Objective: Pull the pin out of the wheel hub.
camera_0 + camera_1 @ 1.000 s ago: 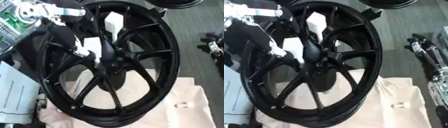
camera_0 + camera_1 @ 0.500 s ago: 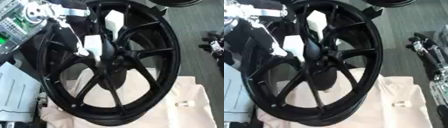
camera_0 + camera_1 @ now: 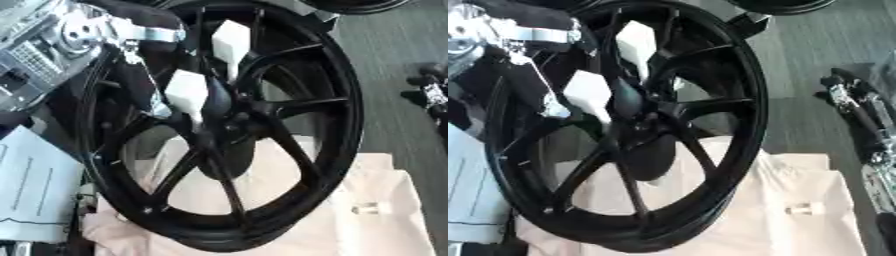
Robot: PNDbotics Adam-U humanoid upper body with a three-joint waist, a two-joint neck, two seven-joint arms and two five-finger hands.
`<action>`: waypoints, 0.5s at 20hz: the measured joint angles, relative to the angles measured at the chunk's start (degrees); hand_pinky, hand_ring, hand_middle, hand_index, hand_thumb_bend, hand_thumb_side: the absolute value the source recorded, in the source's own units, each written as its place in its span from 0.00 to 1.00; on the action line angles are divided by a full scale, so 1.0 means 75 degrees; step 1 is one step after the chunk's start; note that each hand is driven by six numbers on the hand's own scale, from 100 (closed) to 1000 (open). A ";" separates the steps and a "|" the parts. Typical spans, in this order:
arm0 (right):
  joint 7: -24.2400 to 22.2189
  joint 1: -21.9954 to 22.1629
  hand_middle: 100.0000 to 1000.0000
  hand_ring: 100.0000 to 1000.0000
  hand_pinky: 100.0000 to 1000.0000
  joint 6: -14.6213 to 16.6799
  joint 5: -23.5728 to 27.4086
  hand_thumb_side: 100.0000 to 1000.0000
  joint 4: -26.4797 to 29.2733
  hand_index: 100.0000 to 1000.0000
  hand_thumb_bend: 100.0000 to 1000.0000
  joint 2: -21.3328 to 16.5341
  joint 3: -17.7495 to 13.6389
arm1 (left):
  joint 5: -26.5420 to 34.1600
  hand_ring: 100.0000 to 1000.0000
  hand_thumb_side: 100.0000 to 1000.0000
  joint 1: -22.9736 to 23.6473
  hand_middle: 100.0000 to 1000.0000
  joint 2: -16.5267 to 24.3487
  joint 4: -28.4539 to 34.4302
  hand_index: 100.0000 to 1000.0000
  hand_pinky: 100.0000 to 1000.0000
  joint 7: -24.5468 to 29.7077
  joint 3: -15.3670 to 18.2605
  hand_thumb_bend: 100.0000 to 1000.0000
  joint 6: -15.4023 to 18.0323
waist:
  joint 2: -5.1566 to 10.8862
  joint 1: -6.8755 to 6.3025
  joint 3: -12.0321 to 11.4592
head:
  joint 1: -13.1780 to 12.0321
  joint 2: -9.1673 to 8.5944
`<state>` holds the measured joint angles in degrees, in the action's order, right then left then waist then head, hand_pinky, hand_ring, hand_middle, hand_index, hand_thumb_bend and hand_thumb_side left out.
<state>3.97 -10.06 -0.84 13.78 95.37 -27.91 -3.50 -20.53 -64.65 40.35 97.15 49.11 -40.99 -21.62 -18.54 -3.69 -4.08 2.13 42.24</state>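
This looks like a workshop or robotics lab. A large black wheel (image 3: 227,125) with spokes lies flat over a pale cloth (image 3: 385,220), with a grey floor (image 3: 394,60) behind it at 1 o'clock. Part of another black wheel rim (image 3: 350,5) shows at 12 o'clock. Printed paper sheets (image 3: 31,195) lie at 8 o'clock, and metal machine parts (image 3: 868,125) sit at 3 o'clock.

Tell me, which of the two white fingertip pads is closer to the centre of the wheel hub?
The lower pad, just up-left of the wheel hub. The upper pad sits higher, nearer the rim.
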 measured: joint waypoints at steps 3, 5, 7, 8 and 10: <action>0.0007 0.0000 0.75 0.73 0.90 -0.0008 0.0000 0.58 -0.0013 0.87 0.00 0.0000 0.0000 | 0.0031 0.63 0.00 0.0004 0.54 0.0041 0.0103 0.38 0.67 -0.0027 0.0123 0.36 -0.0028 | -0.0005 0.0001 -0.0005 | 0.0000 0.0000; 0.0008 0.0000 0.75 0.73 0.90 -0.0010 0.0000 0.58 -0.0014 0.87 0.00 0.0000 0.0000 | 0.0098 0.63 0.00 0.0022 0.54 0.0147 0.0235 0.37 0.67 -0.0047 0.0275 0.37 -0.0047 | -0.0005 0.0001 -0.0006 | 0.0000 0.0000; 0.0008 0.0000 0.75 0.73 0.90 -0.0010 0.0000 0.58 -0.0014 0.87 0.00 0.0000 0.0000 | 0.0170 0.62 0.00 0.0073 0.53 0.0283 0.0413 0.36 0.67 -0.0073 0.0526 0.38 -0.0073 | -0.0005 0.0001 -0.0014 | 0.0000 0.0001; 0.0008 0.0000 0.75 0.73 0.90 -0.0010 0.0000 0.58 -0.0014 0.87 0.00 0.0000 -0.0001 | 0.0203 0.62 0.00 0.0099 0.53 0.0353 0.0513 0.36 0.67 -0.0087 0.0664 0.38 -0.0088 | -0.0005 0.0001 -0.0023 | 0.0001 0.0001; 0.0008 0.0000 0.75 0.73 0.90 -0.0010 0.0000 0.58 -0.0014 0.87 0.00 0.0000 -0.0001 | 0.0279 0.62 0.00 0.0165 0.52 0.0501 0.0735 0.35 0.66 -0.0127 0.0976 0.38 -0.0128 | -0.0005 0.0001 -0.0028 | 0.0004 0.0001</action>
<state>4.03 -10.06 -0.92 13.78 95.26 -27.91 -3.51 -18.44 -63.41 44.11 102.66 48.16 -33.68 -22.58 -18.58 -3.69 -4.29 2.16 42.25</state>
